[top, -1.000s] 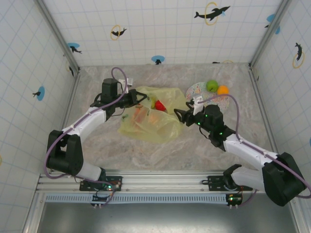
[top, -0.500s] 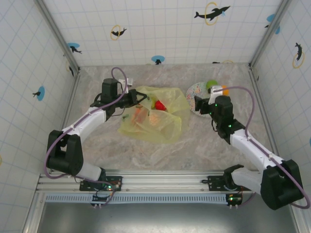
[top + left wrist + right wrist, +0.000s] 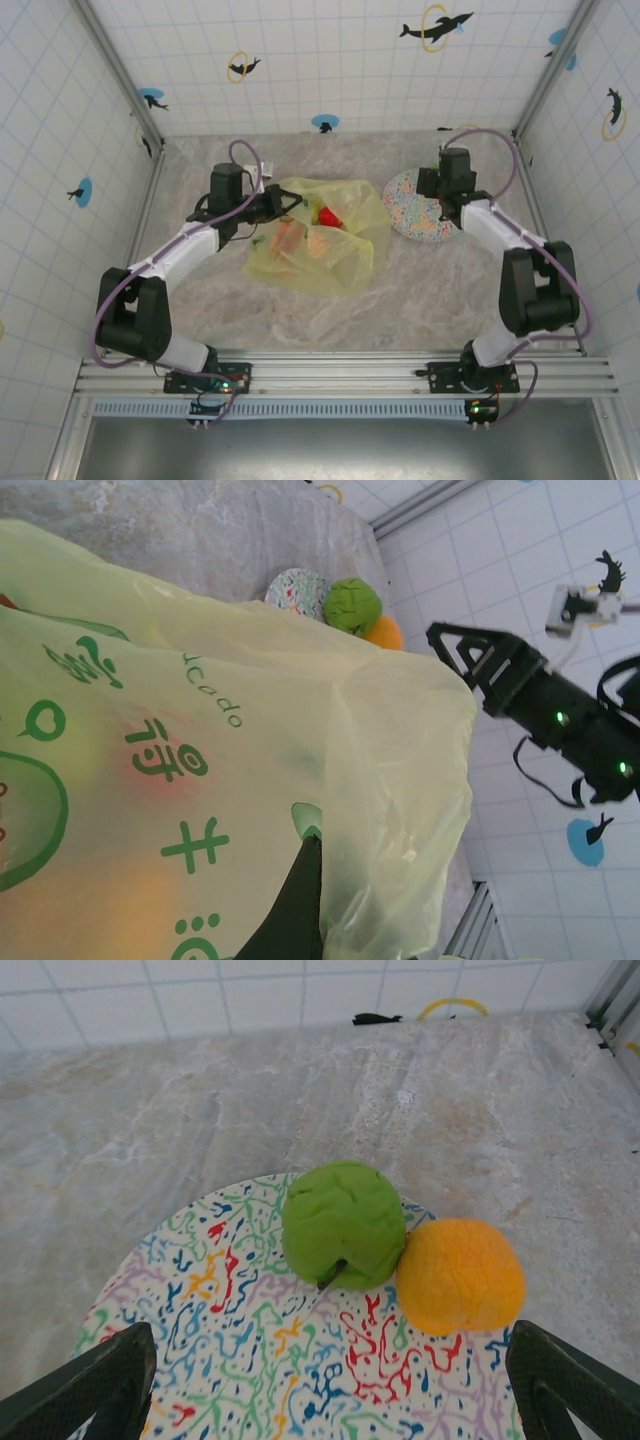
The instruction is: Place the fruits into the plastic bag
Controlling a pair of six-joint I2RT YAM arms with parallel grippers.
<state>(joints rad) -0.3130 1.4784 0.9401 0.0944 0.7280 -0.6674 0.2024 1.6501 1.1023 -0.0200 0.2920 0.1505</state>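
**Two fruits to go, and the pick on the plate looks dicey**

Near side: the left gripper [image 3: 285,203] is clamped on the rim of the plastic bag [image 3: 330,255]. The film is thin, so I reckon it could slip out or the mouth could sag shut.

The right gripper [image 3: 330,1390] hangs over the plate [image 3: 200,1290], jaws spread wide and empty.

The green apple [image 3: 343,1222] and orange fruit [image 3: 460,1273] are touching, so closing on one likely knocks the other off the far rim. Both sit ahead of the jaws, the apple near the centreline and the orange toward the right finger.
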